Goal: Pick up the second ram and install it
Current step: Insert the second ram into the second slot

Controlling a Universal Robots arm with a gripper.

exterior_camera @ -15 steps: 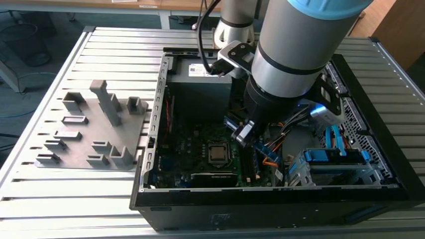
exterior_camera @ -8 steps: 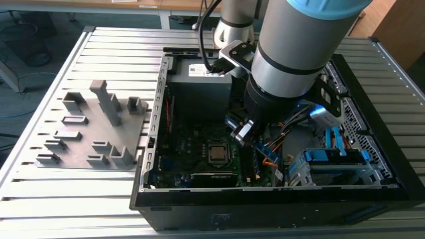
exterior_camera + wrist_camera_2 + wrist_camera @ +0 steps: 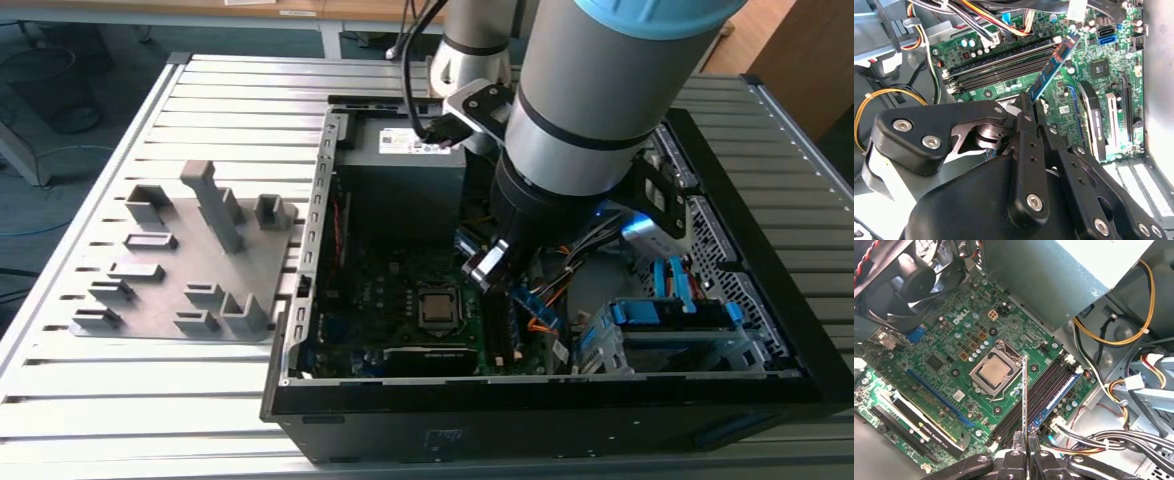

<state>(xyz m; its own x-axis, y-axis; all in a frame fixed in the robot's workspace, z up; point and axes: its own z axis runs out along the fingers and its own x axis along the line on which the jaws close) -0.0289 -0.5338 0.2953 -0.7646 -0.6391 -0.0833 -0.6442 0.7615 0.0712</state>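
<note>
Gripper point(image 3: 1025, 442) fingers are pressed together on the middle of the second ram point(image 3: 1025, 395), which in the first wrist view shows edge-on as a thin pale line. Its long axis runs crosswise to the fingers, roughly level above the motherboard point(image 3: 949, 365), and one end hangs just beside the processor socket point(image 3: 995, 371), between the socket and the memory slots point(image 3: 1046, 387). In the second wrist view the ram's point(image 3: 1054, 65) blue face with small chips shows, slanting away from the gripper point(image 3: 1031, 105) across the slots point(image 3: 999, 67). A small white sticker sits near its far end, its print too small to read. The stick is held clear of the slots, not seated.

In the exterior view, well off the socket point(image 3: 437, 308) toward the exterior view's left, a gray holder tray point(image 3: 187, 260) with upright blocks lies on the slatted table point(image 3: 120, 400). Next comes the open computer case point(image 3: 300, 330). Behind the socket sits the dark power supply point(image 3: 400, 185) with a white label point(image 3: 396, 138) whose writing cannot be made out. The gripper point(image 3: 483, 272) hangs just to the socket's right in that view. Further right are bundled cables point(image 3: 561, 310) and a drive cage point(image 3: 667, 320) with blue tabs.

In the first wrist view a black fan point(image 3: 904, 275) and an expansion card point(image 3: 919, 420) lie on the socket's far side from the slots, while cables point(image 3: 1134, 440) crowd beyond the slots.
</note>
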